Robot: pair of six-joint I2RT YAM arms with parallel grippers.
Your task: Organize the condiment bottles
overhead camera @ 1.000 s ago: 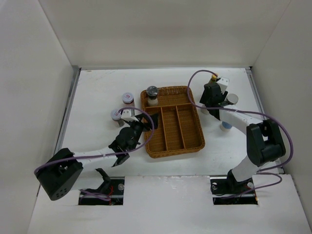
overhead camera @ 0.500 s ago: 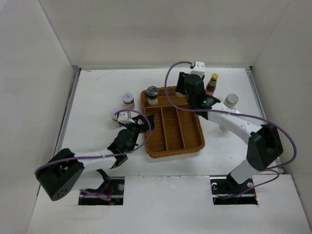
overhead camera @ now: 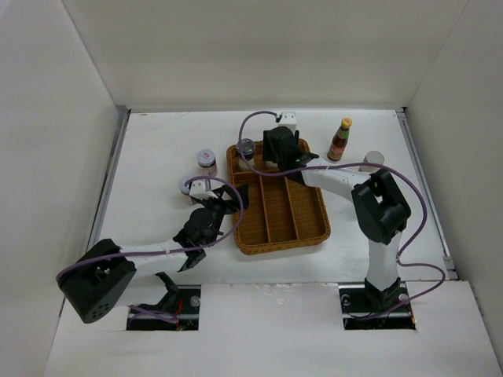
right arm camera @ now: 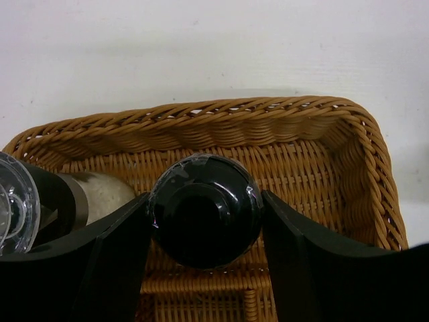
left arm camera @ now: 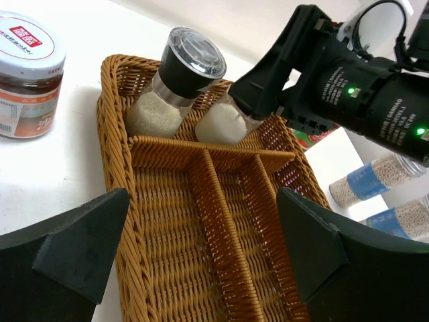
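My right gripper (right arm camera: 205, 213) is shut on the black-capped bottle (right arm camera: 204, 201), which stands upright with white grains in the back compartment of the wicker tray (overhead camera: 314, 228). The grey-lidded shaker (left arm camera: 182, 74) stands just left of it in the same compartment. My left gripper (left arm camera: 201, 231) hangs open and holds nothing, at the tray's left rim (left arm camera: 110, 154). Two short red-labelled jars (overhead camera: 206, 159) (overhead camera: 189, 185) stand on the table left of the tray. The slim red-sauce bottle (overhead camera: 340, 139) and a silver-lidded canister (overhead camera: 372, 161) stand to the right. Two white-blue canisters (left arm camera: 375, 180) show in the left wrist view.
The tray has three long front compartments (overhead camera: 277, 206) with nothing in them. White walls enclose the table on the left, back and right. My right arm (overhead camera: 338, 179) stretches across the tray's back right corner.
My right arm has swung left from the table's right side, carrying the black-capped bottle into the tray's back compartment. My left gripper has stayed at the tray's left rim.
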